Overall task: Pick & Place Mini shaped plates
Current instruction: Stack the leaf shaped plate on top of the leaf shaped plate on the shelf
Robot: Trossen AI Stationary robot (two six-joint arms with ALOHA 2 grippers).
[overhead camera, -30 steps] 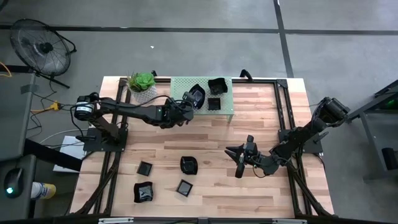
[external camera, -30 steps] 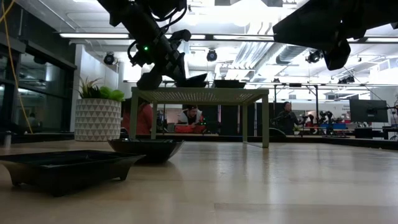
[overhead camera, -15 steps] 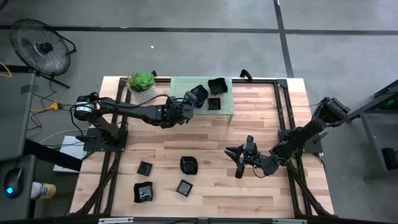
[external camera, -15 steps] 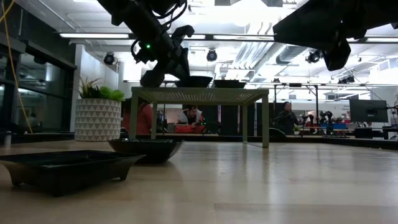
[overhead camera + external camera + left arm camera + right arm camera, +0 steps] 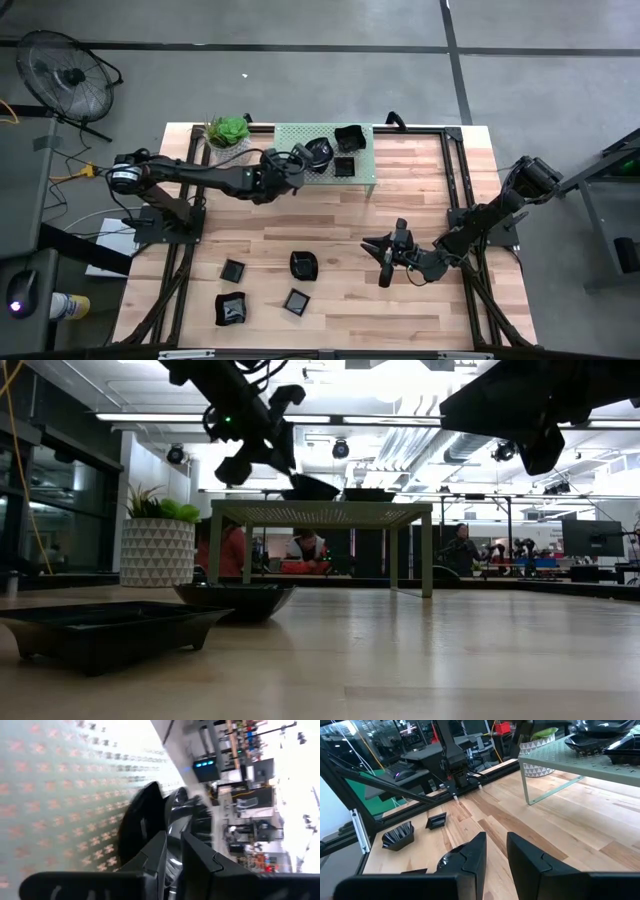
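Several glossy black mini plates show in the high view. Three are on the green perforated shelf [image 5: 288, 138]: a wavy one [image 5: 320, 151] at my left gripper [image 5: 298, 160], another [image 5: 348, 136] and a square one [image 5: 343, 167]. Others rest flat on the table [image 5: 233, 270], [image 5: 304, 265], [image 5: 296, 301]. In the low view the wavy plate [image 5: 312, 487] sits tilted on the shelf top [image 5: 320, 512]. My right gripper [image 5: 385, 262] hangs over the table's right part, slightly open and empty. My left gripper [image 5: 173, 860] has the wavy plate's near rim [image 5: 172, 832] between its two fingers, coming slanting from the table's left and above. The plate is tilted, its held side raised and its far edge [image 5: 335, 494] on the shelf.
A green plant in a white pot [image 5: 230, 134] stands at the shelf's left end, close to my left arm. The shelf stands on thin legs [image 5: 427, 555] with room beneath. Bare wood lies in the table's middle and right [image 5: 340, 215]. People show in the room beyond.
My left gripper has risen and drawn back a little toward the table's left. The wavy plate, which lay level on the shelf, is now tipped, its gripper-side rim up and its far edge still on the shelf. The right arm has kept still.
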